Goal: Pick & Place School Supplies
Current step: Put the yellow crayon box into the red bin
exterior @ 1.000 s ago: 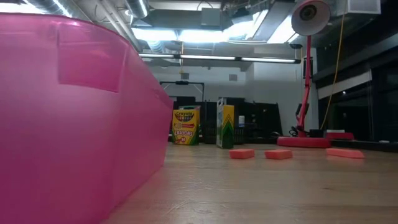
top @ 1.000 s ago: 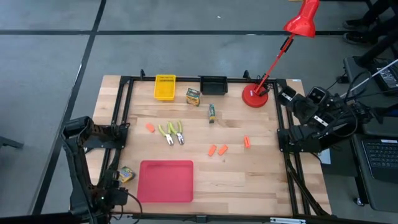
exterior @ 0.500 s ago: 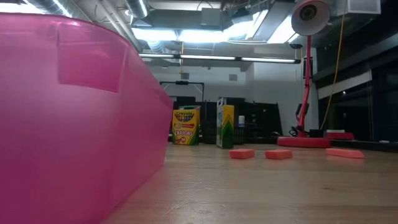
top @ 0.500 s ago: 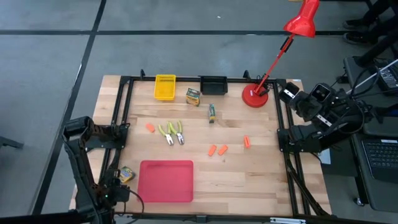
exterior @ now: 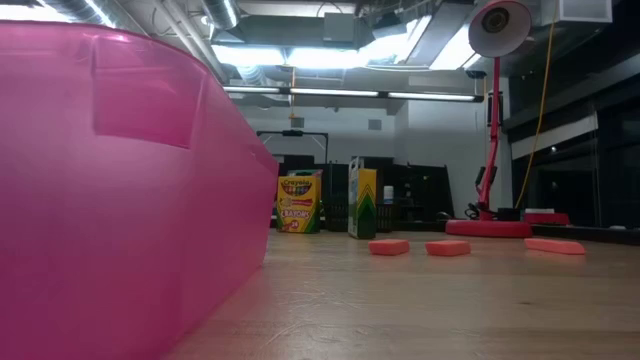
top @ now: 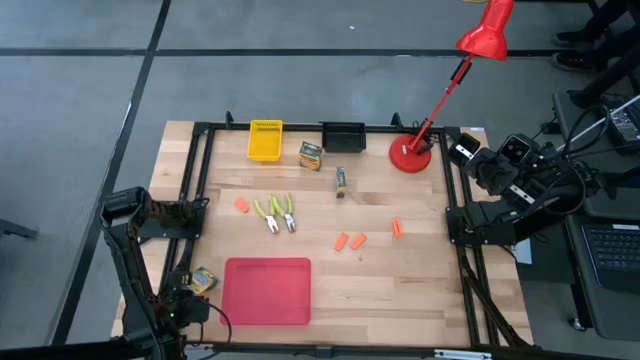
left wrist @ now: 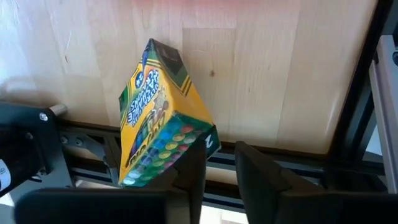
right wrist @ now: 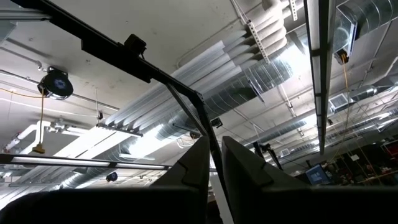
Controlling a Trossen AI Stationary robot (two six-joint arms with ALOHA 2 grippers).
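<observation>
Since a second ago the left arm has dipped slightly and its gripper has partly closed, and nothing on the counter has shifted. Seen from the left wrist, the left gripper (left wrist: 219,168) has its 2 fingers standing close together with a narrow gap between them, just beside the lower corner of a tilted crayon box (left wrist: 163,112); that box lies at the counter's near left edge (top: 204,279), next to the red tray (top: 267,291). I cannot tell whether the fingers touch the box. The right gripper (right wrist: 212,163) is raised off the counter's right side and points at the ceiling, its fingers nearly pressed together and holding nothing.

On the counter, a second crayon box (top: 311,155) stands near the far edge beside a yellow bin (top: 265,140) and a black bin (top: 343,135). A third, slimmer box (top: 340,181) stands just nearer. 2 yellow-green pliers (top: 275,212) lie side by side left of centre. 4 orange erasers are scattered: 1 (top: 241,205) left of the pliers, a pair (top: 350,241) near the middle, and 1 (top: 397,228) farther right. The red lamp (top: 411,155) stands at the far right.
</observation>
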